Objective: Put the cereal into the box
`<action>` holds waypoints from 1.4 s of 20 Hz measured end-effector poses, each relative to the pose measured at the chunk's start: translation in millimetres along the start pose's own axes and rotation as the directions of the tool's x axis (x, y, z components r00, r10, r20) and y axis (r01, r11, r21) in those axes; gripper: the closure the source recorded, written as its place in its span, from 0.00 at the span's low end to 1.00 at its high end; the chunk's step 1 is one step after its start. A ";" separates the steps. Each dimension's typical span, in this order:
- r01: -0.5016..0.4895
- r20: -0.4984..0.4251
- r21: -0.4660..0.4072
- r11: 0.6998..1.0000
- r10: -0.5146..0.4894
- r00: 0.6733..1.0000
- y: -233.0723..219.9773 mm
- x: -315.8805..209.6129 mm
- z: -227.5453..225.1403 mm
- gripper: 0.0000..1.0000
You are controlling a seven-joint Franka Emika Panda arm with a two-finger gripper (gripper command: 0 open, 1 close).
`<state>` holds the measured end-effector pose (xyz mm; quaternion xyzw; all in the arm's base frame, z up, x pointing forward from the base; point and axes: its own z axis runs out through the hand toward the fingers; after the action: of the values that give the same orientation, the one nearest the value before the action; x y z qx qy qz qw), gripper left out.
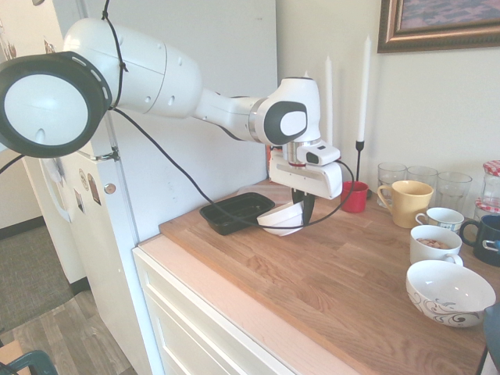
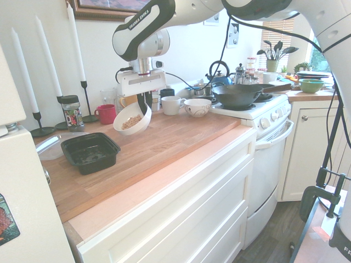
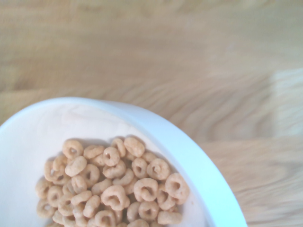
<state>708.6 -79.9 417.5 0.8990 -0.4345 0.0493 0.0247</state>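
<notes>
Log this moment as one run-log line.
gripper: shut on white bowl | bowl: tilted, above counter | cereal: in bowl | black box: empty

Colours on the kitchen counter

Tan cereal [image 3: 113, 189] rings in a plain white bowl [image 2: 133, 118]; black box [image 2: 90, 152]; warm light-brown wood-grain counter [image 2: 164, 148]. Red cup [image 2: 106, 113], yellow mug [image 1: 408, 201], white bowl with dark swirl pattern [image 1: 449, 293], white candles [image 2: 75, 38] on black holders, black wok [image 2: 237, 96], white stove [image 2: 263, 118], white drawers [image 2: 181, 203].
</notes>
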 end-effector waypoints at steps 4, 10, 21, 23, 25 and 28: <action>0.008 -0.043 0.006 1.000 -0.008 0.999 -11.7 -4.2 -42.3 1.00; 0.043 -0.067 0.004 0.999 -0.042 0.997 -41.6 -34.9 -59.1 1.00; 0.096 -0.237 -0.099 0.990 -0.118 0.964 -97.7 -110.1 -71.3 1.00; 0.101 -0.275 -0.126 0.987 -0.133 0.952 -104.1 -119.8 -70.7 1.00; 0.101 -0.311 -0.151 0.983 -0.145 0.939 -109.2 -127.5 -68.1 1.00; 0.094 -0.351 -0.181 0.979 -0.153 0.924 -115.1 -137.2 -60.2 1.00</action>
<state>710.0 103.6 462.0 0.8951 -0.3672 0.1779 0.1799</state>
